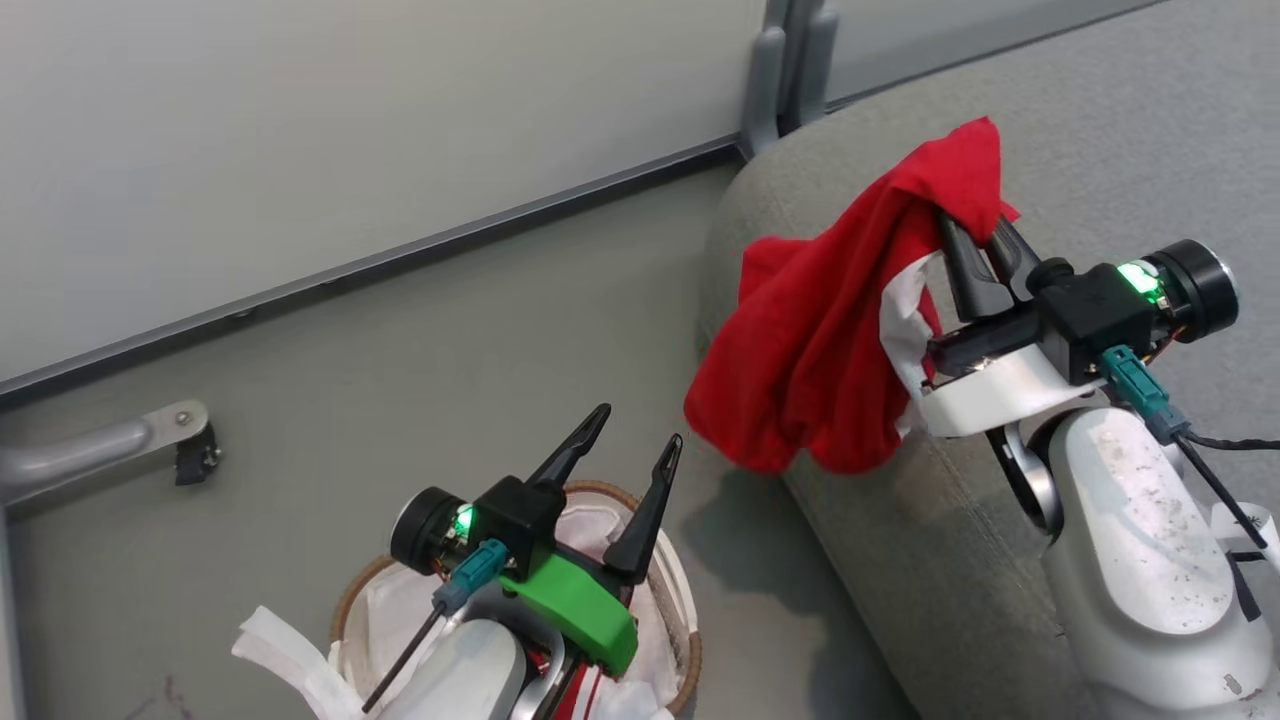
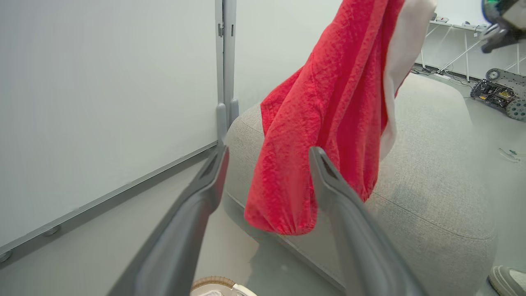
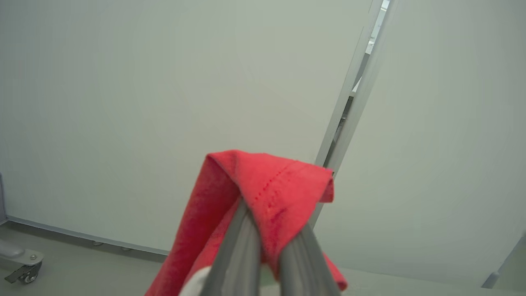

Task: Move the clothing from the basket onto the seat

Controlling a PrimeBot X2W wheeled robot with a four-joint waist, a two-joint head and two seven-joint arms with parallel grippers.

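Observation:
A red garment with white trim [image 1: 820, 330] hangs from my right gripper [image 1: 975, 235], which is shut on its upper fold above the left end of the grey seat [image 1: 1120, 130]. In the right wrist view the red garment [image 3: 271, 185] is draped over the closed fingers. The left wrist view shows the red garment [image 2: 324, 123] dangling beside the seat [image 2: 431, 172]. My left gripper [image 1: 635, 430] stands open and empty above the basket [image 1: 680, 590], whose white liner and a bit of red cloth [image 1: 575, 690] show beneath the arm.
A pale wall panel with a grey base rail [image 1: 400, 255] runs behind the grey floor. A castor leg [image 1: 150, 435] sticks out at the left. In the left wrist view a wheeled machine [image 2: 499, 92] stands far right and a shoe [image 2: 507, 279] is at the bottom right.

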